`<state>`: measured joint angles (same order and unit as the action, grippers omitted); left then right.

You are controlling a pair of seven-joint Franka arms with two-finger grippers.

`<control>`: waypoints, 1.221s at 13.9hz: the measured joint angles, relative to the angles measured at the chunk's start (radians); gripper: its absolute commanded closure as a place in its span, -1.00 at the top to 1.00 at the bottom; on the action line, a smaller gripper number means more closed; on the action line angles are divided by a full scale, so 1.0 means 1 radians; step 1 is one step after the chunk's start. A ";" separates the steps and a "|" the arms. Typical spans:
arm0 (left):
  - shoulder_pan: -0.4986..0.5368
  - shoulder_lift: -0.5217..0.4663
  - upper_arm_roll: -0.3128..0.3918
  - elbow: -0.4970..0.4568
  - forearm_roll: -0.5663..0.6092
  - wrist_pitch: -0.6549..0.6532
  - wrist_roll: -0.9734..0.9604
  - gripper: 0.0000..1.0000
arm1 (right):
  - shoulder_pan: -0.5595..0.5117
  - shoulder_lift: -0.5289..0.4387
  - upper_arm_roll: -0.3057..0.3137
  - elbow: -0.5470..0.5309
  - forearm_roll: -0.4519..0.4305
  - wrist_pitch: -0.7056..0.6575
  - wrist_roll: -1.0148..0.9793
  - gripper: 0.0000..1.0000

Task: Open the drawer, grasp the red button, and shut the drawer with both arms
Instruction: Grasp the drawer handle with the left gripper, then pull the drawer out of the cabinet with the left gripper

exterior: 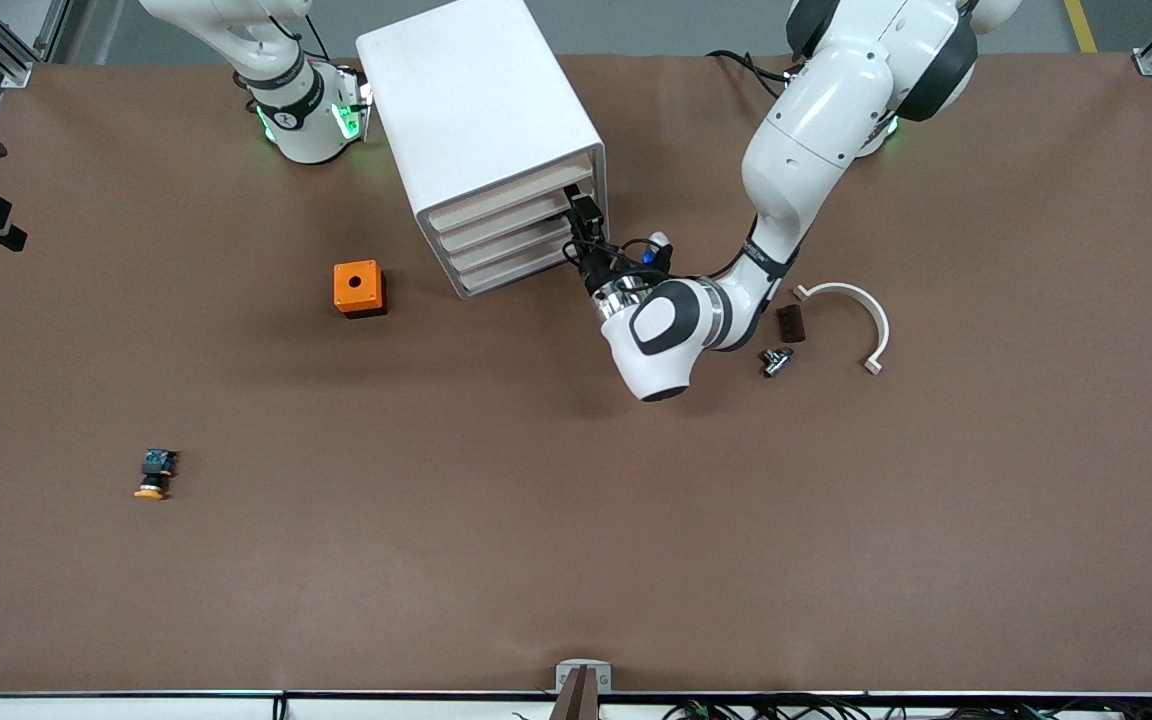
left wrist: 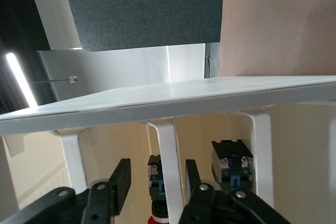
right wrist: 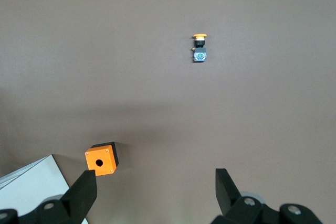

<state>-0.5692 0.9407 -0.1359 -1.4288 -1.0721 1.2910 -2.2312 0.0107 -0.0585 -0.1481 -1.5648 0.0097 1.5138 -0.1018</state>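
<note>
The white cabinet (exterior: 481,110) stands at the robots' side of the table with four cream-fronted drawers. My left gripper (exterior: 578,215) is at the front of one of the upper drawers (exterior: 506,215), at the cabinet's end toward the left arm. In the left wrist view, the left gripper (left wrist: 157,170) is open. A white rib (left wrist: 169,150) of the drawer stands between its jaws. Past the rib lies the button (left wrist: 156,177), its red cap at the frame's edge. My right gripper (right wrist: 155,192) hangs open and empty over the table, beside the cabinet.
A black switch (left wrist: 231,162) lies in the next drawer down from the button. An orange box (exterior: 359,288) stands near the cabinet. An orange-capped button (exterior: 154,474) lies toward the right arm's end. A white curved bracket (exterior: 861,315), a dark block (exterior: 789,322) and a metal fitting (exterior: 776,360) lie under the left arm.
</note>
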 measured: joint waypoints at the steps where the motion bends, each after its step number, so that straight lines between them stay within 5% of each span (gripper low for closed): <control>1: -0.004 0.000 0.000 -0.001 0.000 0.000 -0.002 -0.19 | 0.000 0.000 0.000 0.000 -0.001 -0.001 0.000 1.00; 10: -0.034 0.011 0.001 -0.013 0.000 0.006 -0.068 -0.86 | 0.000 0.000 -0.001 0.000 -0.001 -0.030 0.000 1.00; 17: -0.035 0.017 0.001 -0.013 0.000 0.005 -0.074 -0.93 | 0.000 0.000 -0.001 0.001 -0.001 -0.030 0.000 1.00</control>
<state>-0.6042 0.9573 -0.1347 -1.4418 -1.0721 1.2959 -2.3054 0.0107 -0.0585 -0.1489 -1.5642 0.0082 1.4836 -0.1015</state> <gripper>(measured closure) 0.921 0.000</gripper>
